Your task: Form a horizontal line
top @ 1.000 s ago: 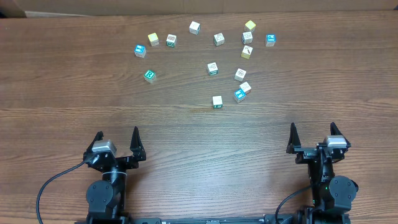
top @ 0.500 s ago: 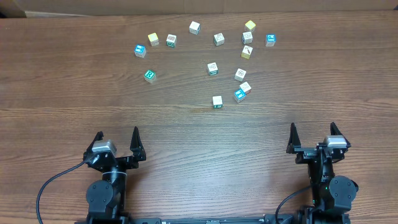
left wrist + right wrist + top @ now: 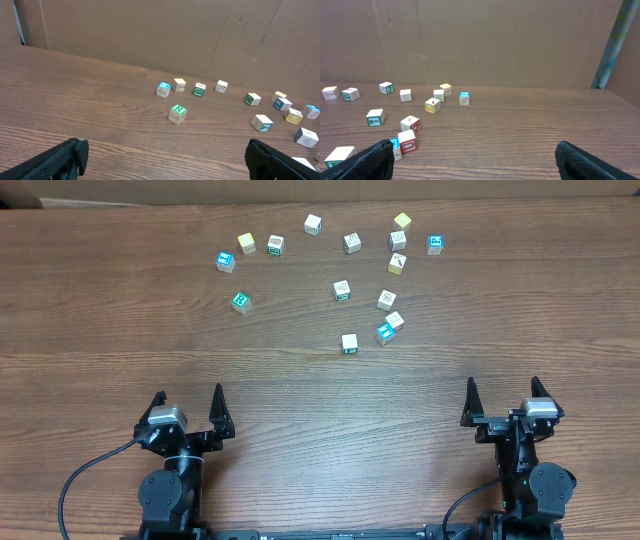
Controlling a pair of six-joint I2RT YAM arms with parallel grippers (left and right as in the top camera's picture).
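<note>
No horizontal line of cubes shows; the small letter cubes lie scattered over the far half of the wooden table (image 3: 320, 400). A green R cube (image 3: 240, 301) sits alone at the left, also in the left wrist view (image 3: 177, 113). A pale cube with a green mark (image 3: 349, 343) lies nearest the arms. Just right of it, a red U cube (image 3: 395, 321) touches a blue letter cube (image 3: 383, 333); the right wrist view shows that red U cube (image 3: 407, 141) too. My left gripper (image 3: 189, 395) and right gripper (image 3: 503, 385) stand open and empty at the near edge, far from every cube.
Several other cubes dot the back: a blue one (image 3: 225, 261), a yellow one (image 3: 246, 243), a white one (image 3: 313, 224), another yellow one (image 3: 402, 221) and another blue one (image 3: 434, 244). A brown cardboard wall (image 3: 150, 30) closes the table's far side.
</note>
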